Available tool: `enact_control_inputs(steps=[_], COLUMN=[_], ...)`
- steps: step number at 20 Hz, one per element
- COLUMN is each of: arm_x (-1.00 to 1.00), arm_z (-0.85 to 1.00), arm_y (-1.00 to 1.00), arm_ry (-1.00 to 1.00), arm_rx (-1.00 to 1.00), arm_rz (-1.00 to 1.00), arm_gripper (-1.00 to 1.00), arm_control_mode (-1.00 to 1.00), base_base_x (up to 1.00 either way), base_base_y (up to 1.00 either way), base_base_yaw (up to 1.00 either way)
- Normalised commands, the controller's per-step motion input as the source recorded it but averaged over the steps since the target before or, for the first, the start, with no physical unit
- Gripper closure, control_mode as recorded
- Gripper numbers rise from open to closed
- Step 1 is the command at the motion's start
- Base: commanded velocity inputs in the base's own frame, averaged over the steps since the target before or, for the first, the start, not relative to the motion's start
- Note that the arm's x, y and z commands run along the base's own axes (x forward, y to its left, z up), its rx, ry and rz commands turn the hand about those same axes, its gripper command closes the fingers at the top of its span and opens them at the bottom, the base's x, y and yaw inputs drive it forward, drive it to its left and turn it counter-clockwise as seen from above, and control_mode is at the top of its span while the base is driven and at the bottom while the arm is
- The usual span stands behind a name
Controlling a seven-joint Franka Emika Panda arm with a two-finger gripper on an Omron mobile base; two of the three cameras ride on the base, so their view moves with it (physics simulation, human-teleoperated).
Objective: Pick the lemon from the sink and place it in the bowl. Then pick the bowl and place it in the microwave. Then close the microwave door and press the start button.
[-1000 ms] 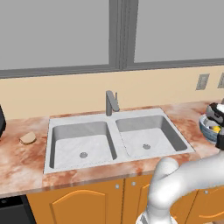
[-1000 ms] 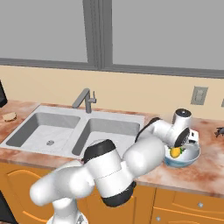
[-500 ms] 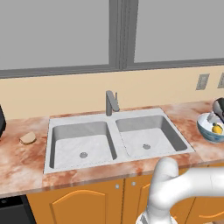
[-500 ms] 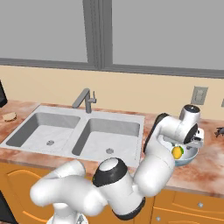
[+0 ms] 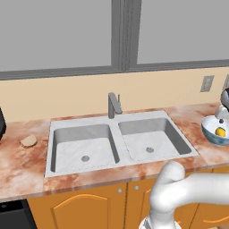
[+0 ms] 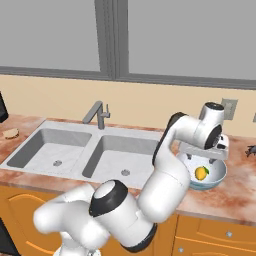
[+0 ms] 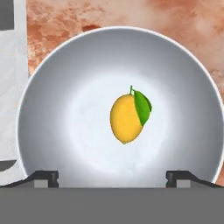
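The reddish marbled counter (image 5: 27, 165) runs left to right below a cream wall and a grey window, with orange cabinet doors (image 5: 85, 210) under its near edge. Set into it is the sink (image 5: 118, 143), a double grey steel basin with a round drain in each half and an upright grey faucet (image 5: 114, 104) at its far rim. The white arm (image 6: 165, 185) bends up from the near side and reaches over the counter to the right of the sink. There the bowl (image 6: 218, 174) stands on the stone, just beside the sink's right rim, white inside with blue-green on its outer wall. The gripper (image 7: 113, 177) hangs directly above the bowl with its jaws spread wide and nothing between them; the two dark fingertips (image 7: 43, 178) sit apart over the bowl's near rim. On the counter left of the sink lies a tan bread-like lump (image 5: 28, 141). The lemon (image 7: 126, 118), yellow with a green leaf, lies in the bottom of the bowl, free of the gripper.
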Motion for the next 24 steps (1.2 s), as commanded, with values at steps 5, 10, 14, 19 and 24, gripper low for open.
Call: enact_control_inputs(steps=[5, 10, 14, 19, 24], arm_x=[-0.52, 0.00, 0.00, 0.04, -0.02], arm_z=[0.00, -0.01, -0.23, -0.10, 0.06], arm_y=[0.91, 0.06, -0.13, -0.08, 0.00], arm_ry=[0.00, 0.00, 0.00, 0.03, 0.00], arm_rx=[-0.08, -0.11, -0.09, -0.09, -0.04], arm_rz=[0.18, 0.20, 0.25, 0.23, 0.16], arm_gripper=[-1.00, -1.00, -1.00, -1.00, -1.00], arm_control_mode=[-1.00, -1.00, -1.00, -1.00, -1.00], base_base_x=[0.00, 0.00, 0.00, 0.00, 0.00], base_base_y=[0.00, 0.00, 0.00, 0.00, 0.00], base_base_yaw=[0.00, 0.00, 0.00, 0.00, 0.00])
